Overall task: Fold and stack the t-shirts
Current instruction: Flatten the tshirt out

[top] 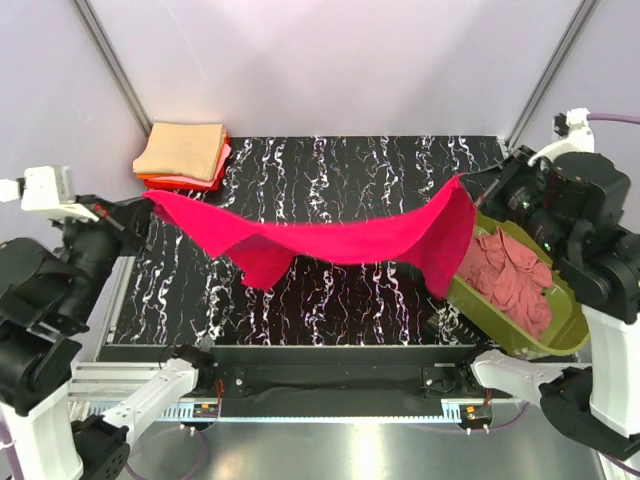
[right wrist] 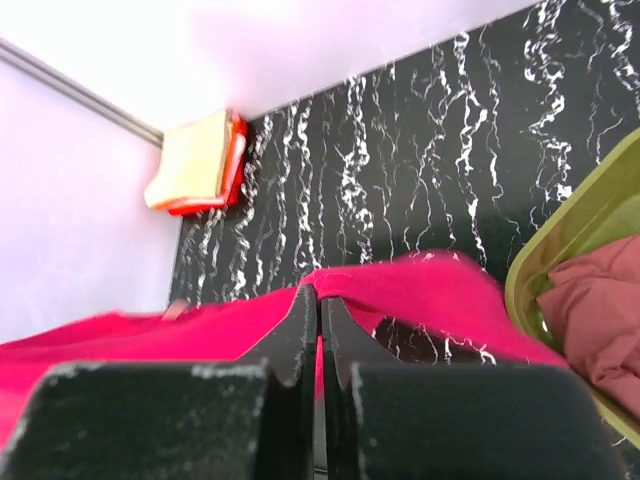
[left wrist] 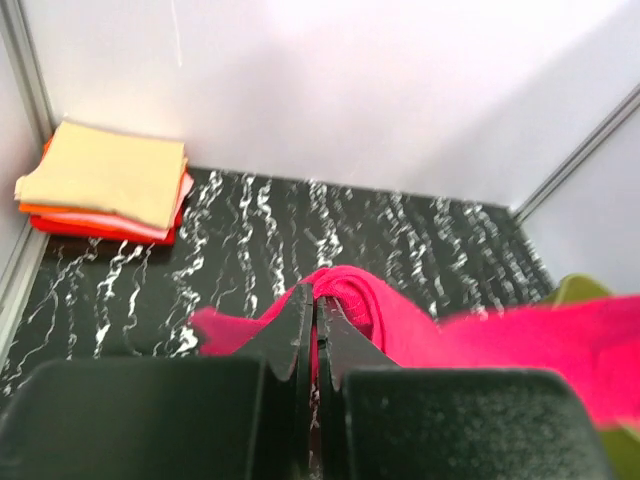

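A bright crimson-pink t-shirt (top: 330, 240) hangs stretched in the air above the black marbled table (top: 330, 165), sagging in the middle. My left gripper (top: 150, 200) is shut on its left end; the cloth bunches at the fingertips (left wrist: 318, 295). My right gripper (top: 470, 188) is shut on its right end, with the hem pinched between the jaws (right wrist: 320, 295). A stack of folded t-shirts (top: 185, 155), tan on top over pink and orange-red, lies in the far left corner. A crumpled dusty rose t-shirt (top: 515, 275) lies in the olive-green tub.
The olive-green tub (top: 500, 325) sits tilted at the table's right edge, below my right arm. Pale walls with metal corner posts close in the back and sides. The rail with the arm bases (top: 330, 380) runs along the near edge.
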Motion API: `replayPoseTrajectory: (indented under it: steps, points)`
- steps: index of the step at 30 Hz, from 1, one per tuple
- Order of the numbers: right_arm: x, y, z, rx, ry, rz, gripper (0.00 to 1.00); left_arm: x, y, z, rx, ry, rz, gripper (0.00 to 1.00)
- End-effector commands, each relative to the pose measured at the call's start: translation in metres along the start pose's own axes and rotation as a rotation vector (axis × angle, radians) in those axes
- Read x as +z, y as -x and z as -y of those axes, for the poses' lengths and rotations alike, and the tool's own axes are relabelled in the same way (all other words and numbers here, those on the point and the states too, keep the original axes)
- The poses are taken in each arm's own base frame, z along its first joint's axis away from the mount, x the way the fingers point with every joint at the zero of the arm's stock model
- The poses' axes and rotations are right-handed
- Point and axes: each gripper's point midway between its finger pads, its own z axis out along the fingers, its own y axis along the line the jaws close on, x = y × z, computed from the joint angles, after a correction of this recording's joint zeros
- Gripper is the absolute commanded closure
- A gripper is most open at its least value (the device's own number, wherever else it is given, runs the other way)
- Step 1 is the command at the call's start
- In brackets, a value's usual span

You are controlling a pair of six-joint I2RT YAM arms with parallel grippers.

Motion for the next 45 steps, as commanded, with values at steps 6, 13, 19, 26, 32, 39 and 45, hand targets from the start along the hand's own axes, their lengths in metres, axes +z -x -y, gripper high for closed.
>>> replayPoseTrajectory:
  steps: [6,13,19,26,32,39,45]
  points:
    - [0.134,-0.023,-0.021,-0.15,-0.051,-0.11,1.0,0.084,0.008,-0.009,0.137,0.139,-0.015,1.0]
    - [0.246,0.058,-0.019,-0.07,-0.017,0.004,1.0,0.211,0.074,-0.028,0.168,0.358,0.24,1.0]
    - [0.272,0.141,0.017,0.038,0.069,0.204,1.0,0.243,0.159,0.002,0.139,0.262,0.442,1.0]
    - [0.236,0.143,0.026,-0.022,0.069,0.194,1.0,0.204,0.146,0.008,0.235,0.177,0.472,1.0]
    - [0.236,0.045,0.067,0.006,0.01,-0.089,1.0,0.165,0.055,-0.007,0.253,0.096,0.338,1.0]
    - [0.206,-0.091,0.132,0.061,-0.1,-0.37,1.0,0.112,-0.084,-0.037,0.153,0.079,0.02,1.0]
    - [0.185,-0.185,0.164,0.039,-0.153,-0.569,0.98,0.073,-0.202,-0.074,0.137,0.165,-0.324,1.0]
